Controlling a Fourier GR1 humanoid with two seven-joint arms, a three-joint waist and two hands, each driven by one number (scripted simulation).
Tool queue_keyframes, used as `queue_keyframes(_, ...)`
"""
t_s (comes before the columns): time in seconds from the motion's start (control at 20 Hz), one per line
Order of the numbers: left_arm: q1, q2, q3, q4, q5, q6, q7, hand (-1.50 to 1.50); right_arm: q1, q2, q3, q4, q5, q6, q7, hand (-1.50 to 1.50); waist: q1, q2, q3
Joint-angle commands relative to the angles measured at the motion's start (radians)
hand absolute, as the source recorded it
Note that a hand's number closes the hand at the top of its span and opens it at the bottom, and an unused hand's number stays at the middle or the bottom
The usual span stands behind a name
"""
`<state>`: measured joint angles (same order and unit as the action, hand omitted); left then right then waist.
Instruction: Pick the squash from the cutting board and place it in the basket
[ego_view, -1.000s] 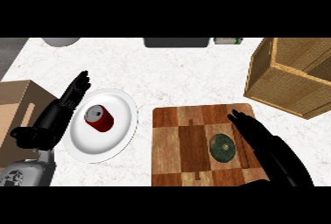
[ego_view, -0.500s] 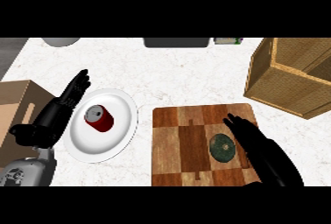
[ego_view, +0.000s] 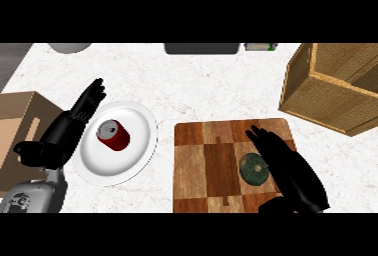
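A round dark green squash (ego_view: 254, 169) lies on the wooden cutting board (ego_view: 210, 165), right of the board's middle. My right hand (ego_view: 286, 167) stretches over the board's right side with straight fingers, covering the squash's right edge. The wicker basket (ego_view: 332, 85) stands at the back right, tilted in view, apart from the board. My left hand (ego_view: 70, 127) rests open at the left, fingers up, beside a white plate.
A white plate (ego_view: 136, 150) with a red can (ego_view: 114, 135) on it sits left of the board. A brown box (ego_view: 18, 125) is at the left edge. Grey and dark items (ego_view: 203, 48) line the counter's far edge.
My right hand has slid left across the board and now overlaps the squash's right edge. The left hand and squash have not moved.
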<state>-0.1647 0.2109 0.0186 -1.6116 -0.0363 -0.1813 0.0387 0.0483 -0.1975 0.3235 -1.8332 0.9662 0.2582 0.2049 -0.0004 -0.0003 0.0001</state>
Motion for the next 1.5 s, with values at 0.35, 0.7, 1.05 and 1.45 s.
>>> queue_keyframes(0.35, -0.016, 0.000, 0.040, 0.027, -0.010, -0.040, -0.011, 0.00, -0.009, 0.041, -0.001, 0.185, 0.084, -0.077, -0.043, -1.50, -0.001, 0.000, 0.000)
queue_keyframes(0.7, 0.003, -0.019, 0.037, -0.013, -0.019, -0.052, 0.015, 0.00, -0.070, 0.080, -0.029, 0.312, 0.087, -0.089, -0.079, -1.50, 0.002, 0.000, 0.000)
queue_keyframes(1.05, 0.038, -0.017, 0.047, -0.023, -0.016, -0.065, -0.002, 0.00, -0.077, 0.059, 0.024, 0.324, 0.119, 0.020, -0.074, 1.50, 0.004, 0.000, 0.000)
queue_keyframes(1.45, 0.014, -0.038, 0.051, 0.003, -0.028, -0.053, -0.011, 0.00, -0.081, -0.026, 0.012, 0.390, 0.189, -0.101, -0.219, 1.50, 0.001, 0.000, 0.000)
